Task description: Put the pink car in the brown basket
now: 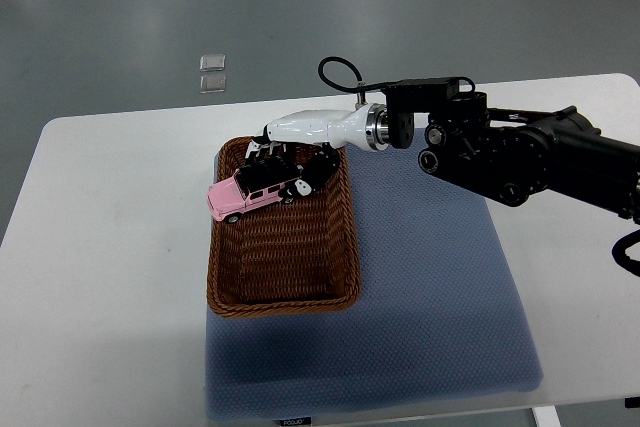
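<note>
From my seat I see the small pink toy car with dark windows point(249, 194) at the far left end of the brown woven wicker basket point(284, 277), its nose overhanging the left rim. The right hand point(285, 160), white-shelled with black fingers, is over that same end of the basket, its fingers curled down onto the car's roof and rear, clamped on it. The basket sits on the left edge of a blue-grey textured mat point(430, 297) laid on the white table point(100, 277). Nothing else lies in the basket that I can see. Two small clear square pieces point(212, 72) lie on the grey floor beyond the table. Where the fingertips meet the car is dark and hard to make out. The black forearm point(530, 157) runs off the right edge.
</note>
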{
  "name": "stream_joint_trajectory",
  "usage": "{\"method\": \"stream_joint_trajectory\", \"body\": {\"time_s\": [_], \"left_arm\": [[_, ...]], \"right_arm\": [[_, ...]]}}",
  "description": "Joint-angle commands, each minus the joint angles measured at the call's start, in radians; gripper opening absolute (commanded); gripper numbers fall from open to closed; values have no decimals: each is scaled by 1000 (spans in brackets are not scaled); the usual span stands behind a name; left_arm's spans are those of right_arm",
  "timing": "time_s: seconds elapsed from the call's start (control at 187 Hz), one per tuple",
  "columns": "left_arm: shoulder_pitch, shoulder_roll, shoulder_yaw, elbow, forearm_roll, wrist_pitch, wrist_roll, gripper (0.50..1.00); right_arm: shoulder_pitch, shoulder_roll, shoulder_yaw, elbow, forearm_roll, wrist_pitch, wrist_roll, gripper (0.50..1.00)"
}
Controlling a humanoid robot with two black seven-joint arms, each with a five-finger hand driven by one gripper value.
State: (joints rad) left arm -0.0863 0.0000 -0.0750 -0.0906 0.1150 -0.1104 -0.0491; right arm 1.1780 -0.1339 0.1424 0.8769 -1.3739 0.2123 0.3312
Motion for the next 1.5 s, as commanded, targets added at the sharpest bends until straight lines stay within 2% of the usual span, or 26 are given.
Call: {"method": "stream_joint_trajectory", "body": {"time_s": [0.0,0.091,0.182,0.257,0.284,0.295,0.359,0.44,0.472,0.595,0.734,0.938,1.051,1.227,1.495], "left_arm": [[0,0,0,0,0,0,0,1000],[0,0,0,0,0,0,0,1000],[0,0,0,0,0,0,0,1000],[0,0,0,0,0,0,0,1000],[0,0,1,0,0,0,0,1000],[0,0,1,0,0,0,0,1000],[0,0,1,0,0,0,0,1000],[0,0,0,0,0,0,0,1000],[0,0,0,0,0,0,0,1000],[0,0,0,0,0,0,0,1000],[0,0,0,0,0,0,0,1000],[0,0,-2,5,0,0,0,1000],[0,0,-2,5,0,0,0,1000],[0,0,0,0,0,0,0,1000],[0,0,1,0,0,0,0,1000]], "right_arm": [[-9,8,-30,-15,-2,-2,-1,541],[-14,8,-33,-27,1,-4,-3,586],[-17,5,-35,-33,1,-14,-3,656],[-18,-1,-33,-33,1,-28,-3,727],[-18,-4,-33,-33,1,-30,-3,772],[-18,-4,-33,-33,1,-30,-3,772],[-18,-9,-30,-33,4,-30,-3,856],[-18,-12,-23,-33,6,-30,-3,870],[-18,-13,-17,-33,7,-30,-3,897],[-18,-33,-12,-33,26,-31,-3,901],[-20,-46,89,-41,171,-31,-11,901],[-110,-76,330,-168,487,-37,-34,899],[-201,-128,447,-208,670,-94,-93,901],[-310,-182,510,-269,932,-180,-101,901],[-394,-244,511,-274,1222,-194,-106,901]]}}
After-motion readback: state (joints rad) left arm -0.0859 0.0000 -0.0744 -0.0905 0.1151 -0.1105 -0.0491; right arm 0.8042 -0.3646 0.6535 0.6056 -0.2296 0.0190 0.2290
